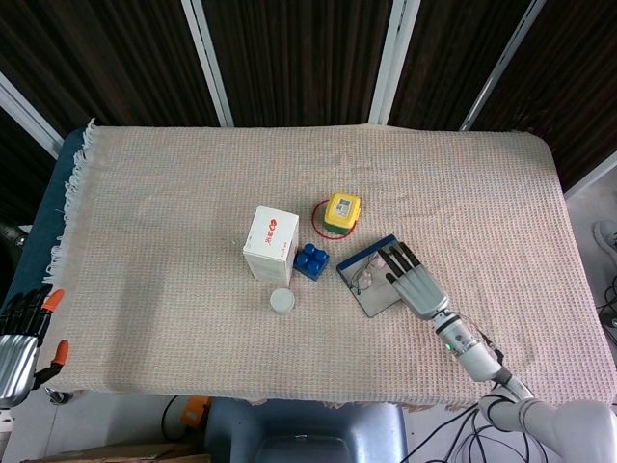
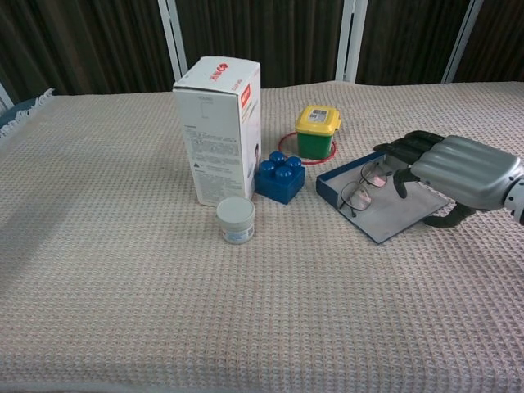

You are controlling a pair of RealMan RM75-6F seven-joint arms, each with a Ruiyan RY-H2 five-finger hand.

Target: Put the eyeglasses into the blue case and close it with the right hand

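The blue case [image 1: 378,298] lies open on the cloth, right of centre, grey inside up; in the chest view the blue case [image 2: 386,218] shows its blue far wall. The wire-rimmed eyeglasses [image 1: 363,278] lie in it at its left end, also seen as eyeglasses [image 2: 357,193] leaning on the far wall. My right hand [image 1: 415,281] lies flat over the case's right half with fingers stretched out; the right hand [image 2: 455,170] has its fingertips at the glasses and holds nothing. My left hand [image 1: 21,336] hangs off the table's front-left corner, fingers apart and empty.
A white carton [image 1: 271,244] [image 2: 218,131] stands left of a blue toy brick [image 1: 311,260] [image 2: 280,175]. A yellow-lidded green pot [image 1: 341,213] [image 2: 317,132] sits inside a red ring behind the case. A small white jar [image 1: 282,301] [image 2: 236,219] stands in front of the carton.
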